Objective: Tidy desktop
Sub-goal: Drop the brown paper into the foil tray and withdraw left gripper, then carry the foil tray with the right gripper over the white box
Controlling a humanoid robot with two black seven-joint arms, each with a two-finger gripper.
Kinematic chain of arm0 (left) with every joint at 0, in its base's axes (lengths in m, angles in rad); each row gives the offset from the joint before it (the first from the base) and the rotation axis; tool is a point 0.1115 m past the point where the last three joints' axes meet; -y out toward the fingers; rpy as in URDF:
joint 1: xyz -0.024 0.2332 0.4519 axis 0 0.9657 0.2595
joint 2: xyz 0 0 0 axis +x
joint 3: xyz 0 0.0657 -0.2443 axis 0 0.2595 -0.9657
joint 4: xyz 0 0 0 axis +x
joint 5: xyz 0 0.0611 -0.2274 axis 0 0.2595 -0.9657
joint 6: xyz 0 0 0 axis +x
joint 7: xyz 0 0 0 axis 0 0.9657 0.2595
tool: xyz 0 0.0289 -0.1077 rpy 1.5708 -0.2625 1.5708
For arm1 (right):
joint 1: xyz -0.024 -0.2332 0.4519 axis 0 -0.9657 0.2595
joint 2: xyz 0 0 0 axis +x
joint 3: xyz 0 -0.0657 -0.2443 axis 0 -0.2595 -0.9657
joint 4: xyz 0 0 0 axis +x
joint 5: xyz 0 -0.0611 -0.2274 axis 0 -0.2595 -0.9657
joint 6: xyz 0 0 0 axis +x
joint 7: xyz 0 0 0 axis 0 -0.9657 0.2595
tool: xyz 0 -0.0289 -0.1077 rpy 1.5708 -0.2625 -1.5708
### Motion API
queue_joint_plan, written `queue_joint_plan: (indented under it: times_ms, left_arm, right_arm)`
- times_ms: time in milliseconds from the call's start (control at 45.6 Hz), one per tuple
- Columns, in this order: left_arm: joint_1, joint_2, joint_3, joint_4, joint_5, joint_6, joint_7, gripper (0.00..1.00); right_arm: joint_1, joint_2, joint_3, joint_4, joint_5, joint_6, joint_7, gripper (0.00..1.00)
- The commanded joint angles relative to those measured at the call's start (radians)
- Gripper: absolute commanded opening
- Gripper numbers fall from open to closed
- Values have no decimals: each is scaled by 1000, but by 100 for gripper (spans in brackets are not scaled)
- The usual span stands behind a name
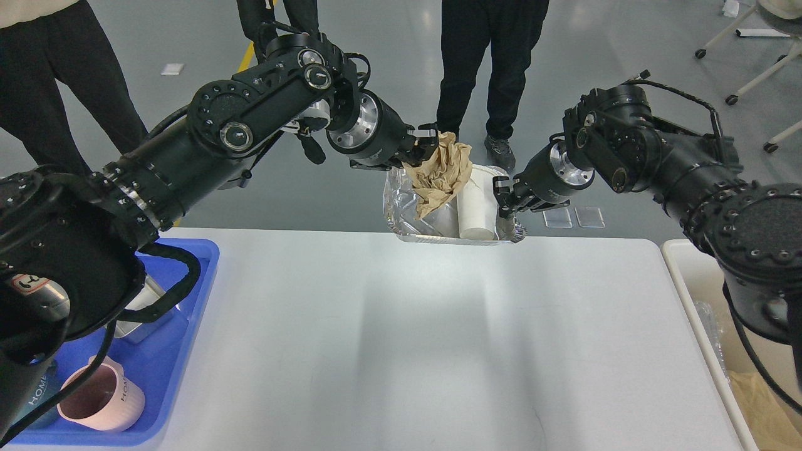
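Note:
The white desktop (407,326) fills the lower middle of the head view. At its far edge is a silver foil tray (401,210) with a white paper cup (475,207) lying in it. My left gripper (427,143) is shut on a crumpled brown paper (443,175), holding it just above the tray's left half, with the paper hanging down into it. My right gripper (505,199) is closed on the tray's right rim, next to the cup.
A blue plastic tray (197,269) at the left edge holds a pink mug (100,396) and a metal cup, partly hidden by my left arm. A beige bin (680,275) at the right holds brown paper (761,391). People stand beyond the table.

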Motion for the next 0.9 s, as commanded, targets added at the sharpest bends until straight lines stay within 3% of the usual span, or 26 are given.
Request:
queue_joint_plan:
  times_ms: [0,66,132,395,570,636,702,790,877]
  left_arm:
    - [5,2,-1,0,-3,6,-6,62]
    - [5,5,-3,0,-3,6,-18,85]
    - [5,5,-3,0,-8,8,-20,95]
    - [-4,14,-37,0,-23,18,-24,96]
    - [0,83,-254,-6,-164,18,-69,96]
    - [23,161,-340,-5,-220,12,-104,96]
    - [91,238,-417,4,-279,9,-174,96]
    - [238,330,-509,27,-379,5,-294,96]
    - [428,372,-586,84,-477,14,-365,96]
  right_arm:
    - [-1,0,0,0,1,0,0,0]
    - [-2,0,0,0,-1,0,0,0]
    - [-2,0,0,0,-1,0,0,0]
    - [-8,-6,0,-2,-1,-2,-1,0]
    - [-15,-9,6,-6,1,-8,0,0]
    - [-21,-15,32,-13,1,-11,0,0]
    - [-25,-32,51,-8,1,-12,0,0]
    - [-36,-41,58,-9,1,-14,0,0]
    - [-56,-51,72,-13,1,-17,0,0]
